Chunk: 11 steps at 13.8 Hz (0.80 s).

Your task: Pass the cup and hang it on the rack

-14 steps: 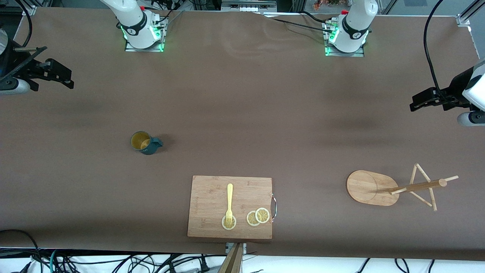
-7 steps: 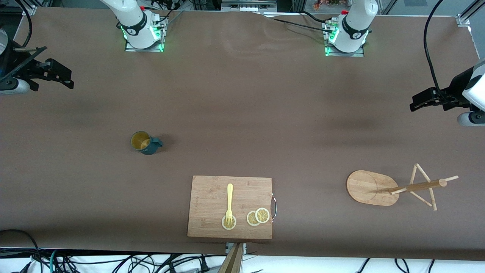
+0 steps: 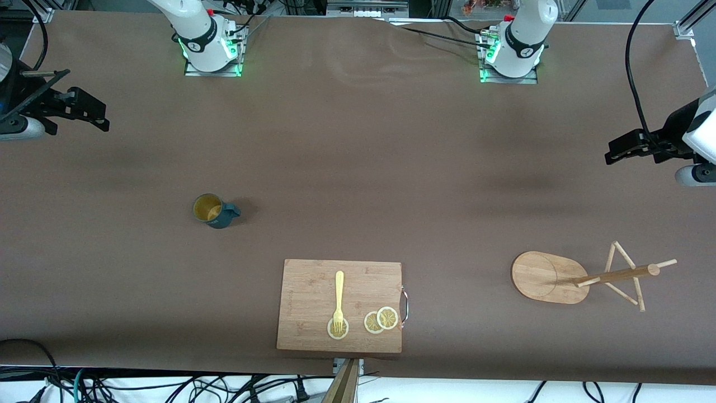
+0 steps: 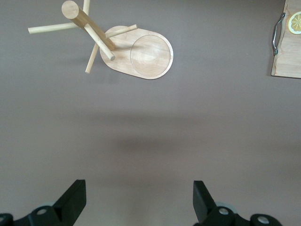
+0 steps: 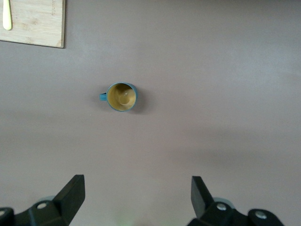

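The dark teal cup [image 3: 212,210] stands upright on the brown table toward the right arm's end, its handle pointing toward the table's middle; its yellowish inside [image 5: 122,97] shows in the right wrist view. The bamboo rack [image 3: 545,277] stands toward the left arm's end, with its post and thin pegs [image 3: 618,274] rising from the oval base [image 4: 141,54]. My right gripper [image 3: 95,115] hangs open and empty over its end of the table, well apart from the cup [image 5: 137,195]. Also open and empty, my left gripper [image 3: 615,152] hangs over the other end, away from the rack [image 4: 139,197].
A rectangular wooden cutting board [image 3: 339,305] with a metal handle lies near the front edge, between cup and rack. On it are a yellow fork [image 3: 338,296] and lemon slices [image 3: 381,320]. Cables run along the table's edges.
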Available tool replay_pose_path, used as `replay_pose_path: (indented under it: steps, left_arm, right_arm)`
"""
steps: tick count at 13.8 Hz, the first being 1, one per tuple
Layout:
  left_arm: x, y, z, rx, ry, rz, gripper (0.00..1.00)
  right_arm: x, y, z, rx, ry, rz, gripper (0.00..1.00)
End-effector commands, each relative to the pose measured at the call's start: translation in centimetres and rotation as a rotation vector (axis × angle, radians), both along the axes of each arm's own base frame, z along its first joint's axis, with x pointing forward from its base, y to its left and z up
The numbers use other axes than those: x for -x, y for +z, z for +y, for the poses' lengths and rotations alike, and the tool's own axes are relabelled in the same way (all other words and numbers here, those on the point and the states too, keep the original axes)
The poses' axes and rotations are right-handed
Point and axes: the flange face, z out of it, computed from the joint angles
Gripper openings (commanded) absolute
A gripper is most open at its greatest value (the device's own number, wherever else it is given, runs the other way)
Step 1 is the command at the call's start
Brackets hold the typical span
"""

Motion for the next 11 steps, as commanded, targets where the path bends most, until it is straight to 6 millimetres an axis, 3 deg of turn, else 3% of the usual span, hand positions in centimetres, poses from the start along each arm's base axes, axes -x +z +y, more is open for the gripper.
replay_pose_path:
  steps: [1,3,5,6,7,8,11]
  left_arm:
    - [-0.1,0.2,0.0,0.016,0.016,-0.008,1.0]
    - [-0.1,0.2,0.1,0.016,0.016,-0.008,1.0]
    - [-0.1,0.2,0.4,0.016,0.02,-0.008,1.0]
    - [-0.1,0.2,0.4,0.016,0.02,-0.008,1.0]
    - [-0.1,0.2,0.3,0.015,0.02,-0.008,1.0]
    - [-0.1,0.2,0.2,0.017,0.02,-0.008,1.0]
    - [-0.1,0.2,0.3,0.015,0.02,-0.008,1.0]
  right_arm:
    - [-1.1,-1.3,0.9,0.001,0.008,0.005,1.0]
    - [-2.5,-4.4,3.1,0.018,0.045,0.052,1.0]
    - [-2.9,-5.6,3.6,0.026,0.047,0.073,1.0]
    - [-3.3,-7.3,3.7,0.03,0.053,0.108,1.0]
    - [-4.6,-11.4,4.0,0.044,0.055,0.18,1.0]
    - [-5.0,-14.0,4.3,0.054,0.061,0.248,1.0]
    - [-5.5,-14.6,3.8,0.04,0.041,0.233,1.0]
